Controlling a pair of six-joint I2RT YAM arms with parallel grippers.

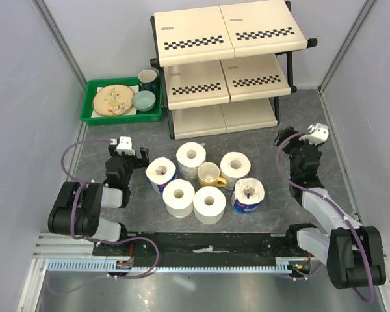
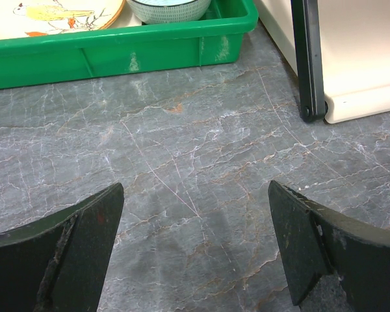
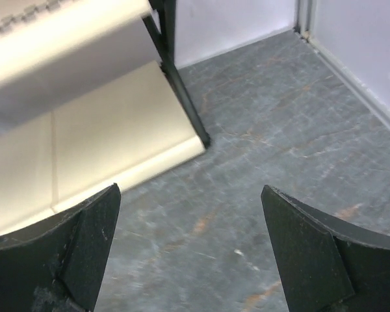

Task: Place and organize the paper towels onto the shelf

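Start of the job: paper towels (image 1: 179, 197) bunched on the tabletop (image 1: 110, 133) round a yellow mug (image 1: 211, 174), none yet on the shelf (image 1: 227, 32) behind, left gripper (image 2: 195, 214) and right gripper (image 3: 192, 214) spread wide, empty, next needing a reach to one roll.

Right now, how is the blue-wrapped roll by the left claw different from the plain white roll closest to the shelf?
The blue-wrapped roll has blue printed wrap on its sides; the plain white roll is bare paper. The plain white roll's middle hole is open; the blue-wrapped roll's top looks covered by bunched wrap. Both stand on end near the yellow mug.
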